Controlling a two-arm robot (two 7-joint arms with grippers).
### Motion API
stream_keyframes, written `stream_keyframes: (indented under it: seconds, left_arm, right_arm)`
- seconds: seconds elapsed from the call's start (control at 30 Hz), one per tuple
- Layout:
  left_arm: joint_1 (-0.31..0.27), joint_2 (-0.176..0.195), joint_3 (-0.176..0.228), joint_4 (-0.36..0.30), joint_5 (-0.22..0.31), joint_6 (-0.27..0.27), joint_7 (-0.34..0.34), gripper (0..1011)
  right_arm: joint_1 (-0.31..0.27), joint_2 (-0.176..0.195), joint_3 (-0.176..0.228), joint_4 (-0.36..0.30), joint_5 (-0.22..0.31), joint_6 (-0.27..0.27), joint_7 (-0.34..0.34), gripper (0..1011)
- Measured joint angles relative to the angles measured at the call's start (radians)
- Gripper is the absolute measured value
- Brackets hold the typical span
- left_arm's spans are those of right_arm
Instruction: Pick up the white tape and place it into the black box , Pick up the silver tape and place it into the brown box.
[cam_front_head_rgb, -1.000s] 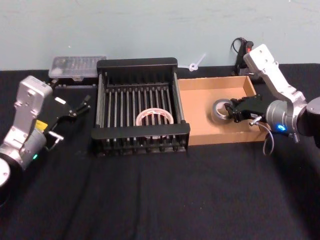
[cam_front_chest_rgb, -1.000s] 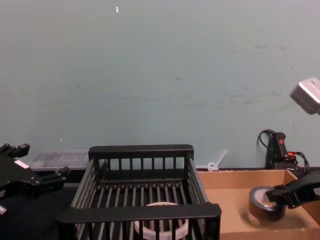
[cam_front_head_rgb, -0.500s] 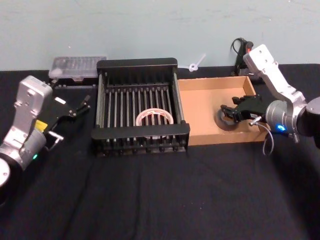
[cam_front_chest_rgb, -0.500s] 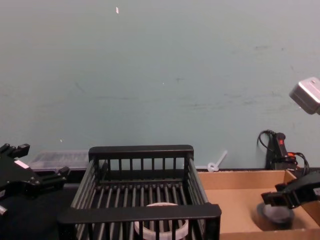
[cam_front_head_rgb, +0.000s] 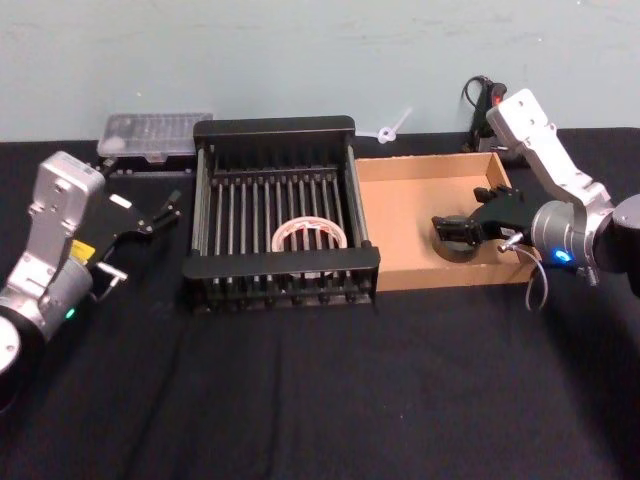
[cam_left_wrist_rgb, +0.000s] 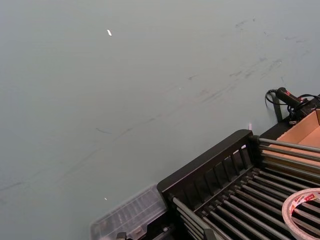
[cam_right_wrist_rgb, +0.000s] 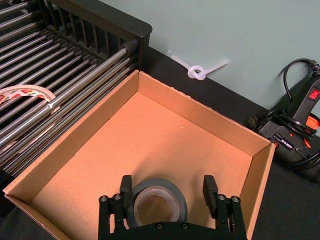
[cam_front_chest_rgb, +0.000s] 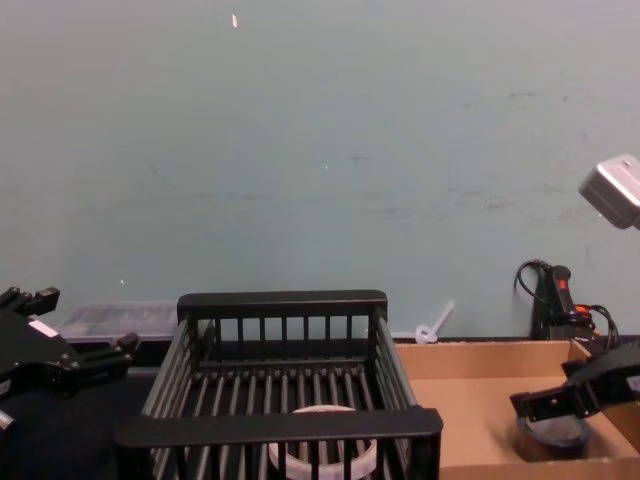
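The silver tape (cam_right_wrist_rgb: 155, 202) lies flat on the floor of the brown box (cam_right_wrist_rgb: 130, 135), near its front wall. My right gripper (cam_right_wrist_rgb: 168, 186) hovers just over the roll, open, with a finger on each side and a gap only to the right one. From the head, the right gripper (cam_front_head_rgb: 448, 232) is inside the brown box (cam_front_head_rgb: 400, 225) over the silver tape (cam_front_head_rgb: 455, 247). The white tape (cam_front_head_rgb: 309, 234) lies flat on the ribbed bottom of the black box (cam_front_head_rgb: 275, 127). My left gripper (cam_front_head_rgb: 168, 208) is parked left of the black box, above the table.
A clear plastic case (cam_front_head_rgb: 155, 132) sits behind the crate's left corner. A white cable tie (cam_front_head_rgb: 390, 128) and a black tool with a red switch and cord (cam_front_head_rgb: 485, 100) lie behind the brown box. Black cloth covers the table in front.
My right gripper has opened and let go of the silver tape, which has gone from lifted in the fingers to lying flat on the brown box's floor. The left arm has not moved.
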Motion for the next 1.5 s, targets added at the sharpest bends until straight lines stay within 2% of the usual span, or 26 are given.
stream_keyframes:
  seconds: [0.17, 0.53, 0.7, 0.8, 0.9, 1.2, 1.33, 1.5]
  left_arm:
    - [0.0, 0.0, 0.0, 0.0, 0.0, 0.0, 0.0, 1001]
    - [0.0, 0.0, 0.0, 0.0, 0.0, 0.0, 0.0, 1001]
    - [0.0, 0.0, 0.0, 0.0, 0.0, 0.0, 0.0, 1002]
    - [0.0, 0.0, 0.0, 0.0, 0.0, 0.0, 0.0, 1001]
    - [0.0, 0.0, 0.0, 0.0, 0.0, 0.0, 0.0, 1001]
    - [0.0, 0.0, 0.0, 0.0, 0.0, 0.0, 0.0, 1001]
    - [0.0, 0.0, 0.0, 0.0, 0.0, 0.0, 0.0, 1001]
    - [0.0, 0.0, 0.0, 0.0, 0.0, 0.0, 0.0, 1001]
  right_arm:
    - [0.0, 0.0, 0.0, 0.0, 0.0, 0.0, 0.0, 998]
    - [-0.001, -0.001, 0.002, 0.0, 0.0, -0.001, -0.001, 1000]
    - [-0.027, -0.02, 0.045, -0.012, 0.0, -0.036, -0.041, 1000]
    - [-0.058, -0.035, 0.08, -0.031, -0.01, -0.102, -0.1, 1000]
    - [-0.096, -0.051, 0.114, -0.052, -0.035, -0.201, -0.173, 1000]
    - [-0.184, -0.082, 0.174, -0.084, -0.078, -0.373, -0.281, 1000]
    - [-0.226, -0.091, 0.197, -0.101, -0.086, -0.408, -0.311, 1000]
    - [-0.273, -0.098, 0.217, -0.122, -0.092, -0.419, -0.327, 1000]
